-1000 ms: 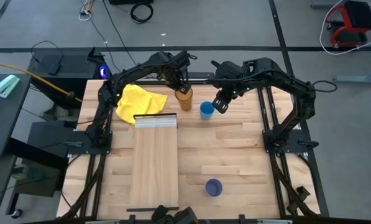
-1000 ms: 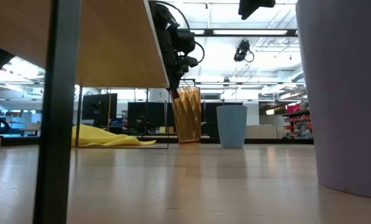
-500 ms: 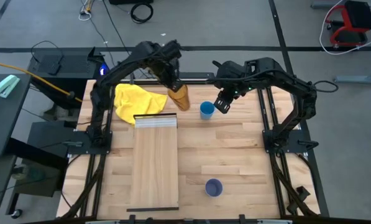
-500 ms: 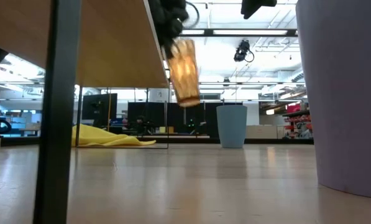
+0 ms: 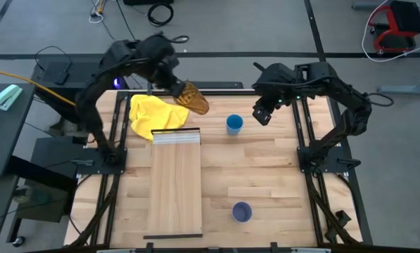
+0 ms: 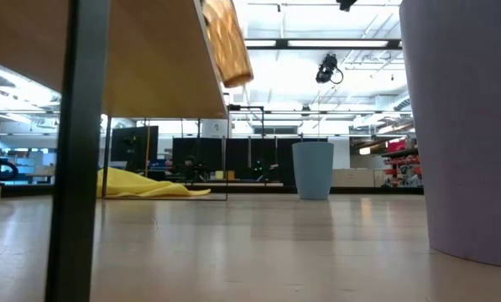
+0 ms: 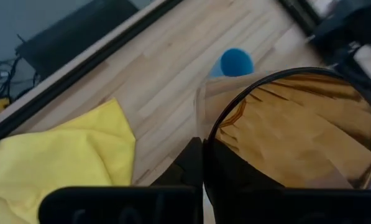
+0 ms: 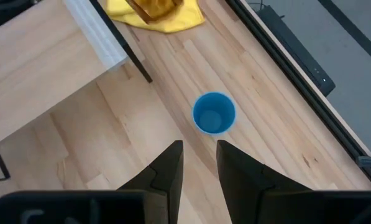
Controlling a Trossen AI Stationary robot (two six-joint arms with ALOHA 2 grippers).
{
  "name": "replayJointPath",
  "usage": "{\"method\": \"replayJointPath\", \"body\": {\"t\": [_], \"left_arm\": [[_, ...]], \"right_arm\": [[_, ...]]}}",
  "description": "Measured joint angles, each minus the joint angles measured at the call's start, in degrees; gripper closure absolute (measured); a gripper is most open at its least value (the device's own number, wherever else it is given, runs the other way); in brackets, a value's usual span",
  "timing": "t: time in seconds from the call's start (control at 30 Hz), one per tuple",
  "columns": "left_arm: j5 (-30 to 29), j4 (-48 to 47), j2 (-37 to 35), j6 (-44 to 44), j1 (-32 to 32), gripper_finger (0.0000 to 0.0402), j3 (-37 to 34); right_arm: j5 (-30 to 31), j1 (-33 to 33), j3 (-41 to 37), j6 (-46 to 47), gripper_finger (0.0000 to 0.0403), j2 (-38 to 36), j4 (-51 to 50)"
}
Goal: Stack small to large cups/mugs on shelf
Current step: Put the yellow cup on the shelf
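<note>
- Wooden desk (image 5: 266, 176) carries the long shelf (image 5: 176, 186), its ridged white strip by the yellow cloth (image 5: 150, 114).
- Left pincer (image 5: 174, 87) is clenched on the amber cup (image 5: 193, 98), tilted in the air above the cloth's edge; its wrist view looks into the cup's mouth.
- Right pincer (image 5: 262, 112), fingers parted, hangs near the bright blue cup (image 5: 233, 124).
- Lavender cup (image 5: 242, 211) stands well apart, huge in the low view.
</note>
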Motion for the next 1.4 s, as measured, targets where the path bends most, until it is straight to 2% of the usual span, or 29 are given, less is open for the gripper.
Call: {"method": "replayJointPath", "body": {"t": [0.2,0.4,0.57,0.77,0.97,1.4], "left_arm": [[1.6,0.0,-6.7,-1.9,-2.1,0.0389,0.0],[2.9,0.0,-13.5,-5.5,-7.7,0.0390,0.0],[-2.4,0.1,-17.4,-10.4,-12.5,0.0389,-0.7],[-4.1,-0.1,-22.9,-15.3,-17.3,0.0390,-10.3],[-4.4,0.0,-27.2,-20.5,-19.7,0.0390,-21.8],[-1.7,0.1,-28.0,-25.1,-21.4,0.0390,-35.6]], "right_arm": [[0.0,0.0,0.0,0.0,0.0298,-1.7,0.0],[0.0,0.0,0.0,1.2,0.0298,-3.7,0.0],[0.1,0.0,0.0,2.3,0.0298,-6.3,0.0],[4.3,0.0,-2.7,5.0,0.0298,-10.6,0.0],[8.0,0.0,-10.2,7.5,0.0298,-15.3,0.0],[8.5,0.0,-28.8,12.1,0.0298,-18.3,1.5]]}}
